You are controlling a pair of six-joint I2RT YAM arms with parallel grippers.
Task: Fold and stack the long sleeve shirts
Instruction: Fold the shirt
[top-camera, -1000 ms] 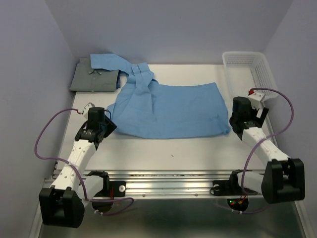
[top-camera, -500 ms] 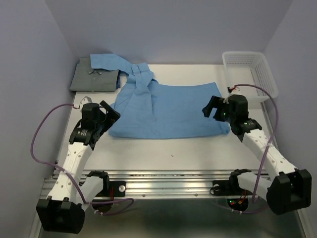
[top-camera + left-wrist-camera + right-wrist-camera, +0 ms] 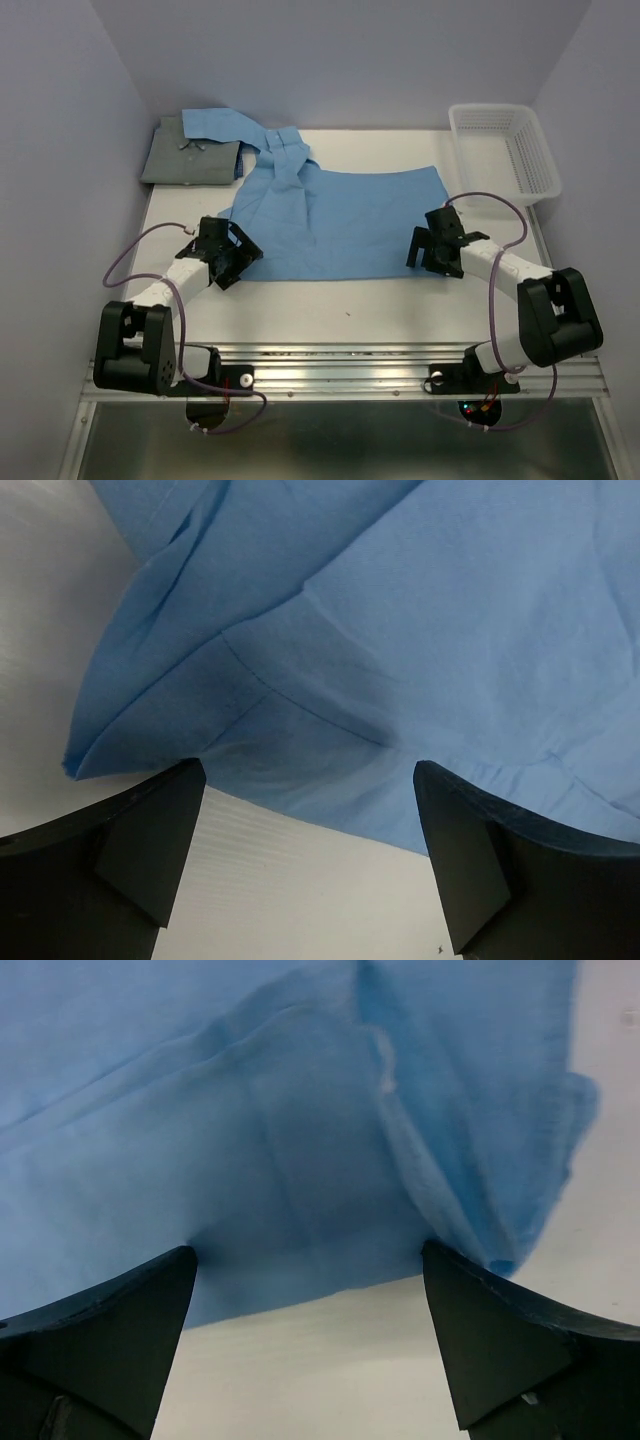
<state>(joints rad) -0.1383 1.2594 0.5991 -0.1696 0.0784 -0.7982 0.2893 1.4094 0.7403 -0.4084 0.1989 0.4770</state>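
A light sky-blue shirt (image 3: 340, 215) lies partly folded on the white table, with one sleeve trailing back over a folded grey shirt (image 3: 190, 160) at the far left corner. My left gripper (image 3: 232, 262) is open at the blue shirt's near left corner. The cloth edge (image 3: 300, 780) lies just beyond its fingertips and nothing sits between them. Over at the near right corner my right gripper (image 3: 425, 248) is open as well, its empty jaws straddling the hem (image 3: 320, 1260).
A white mesh basket (image 3: 505, 150) stands at the far right of the table (image 3: 350, 300). Purple walls close in the left, back and right sides. A metal rail (image 3: 340, 360) runs along the near edge by the arm bases.
Both arms have dropped low and swung inward to the blue shirt's near corners. The left gripper opened. The shirt's near edge now lies flatter and straighter.
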